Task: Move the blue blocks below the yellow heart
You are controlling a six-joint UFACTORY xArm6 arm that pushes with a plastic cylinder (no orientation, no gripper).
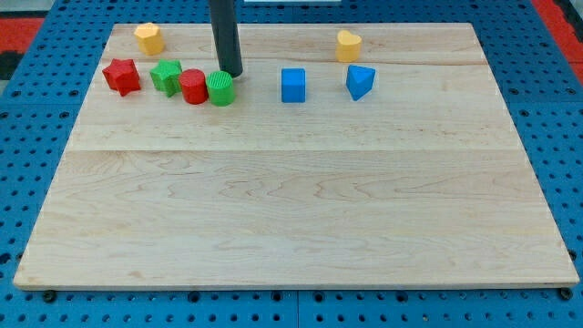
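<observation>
A yellow heart sits near the view's top, right of centre. A blue triangular block lies just below it, slightly right. A blue cube lies below and left of the heart. My tip rests on the board left of the blue cube, touching or just behind the top of a green cylinder. The rod rises out of the view's top.
Left of the green cylinder stand a red cylinder, a green star and a red star in a row. A yellow hexagonal block sits at the top left. The wooden board lies on a blue pegboard.
</observation>
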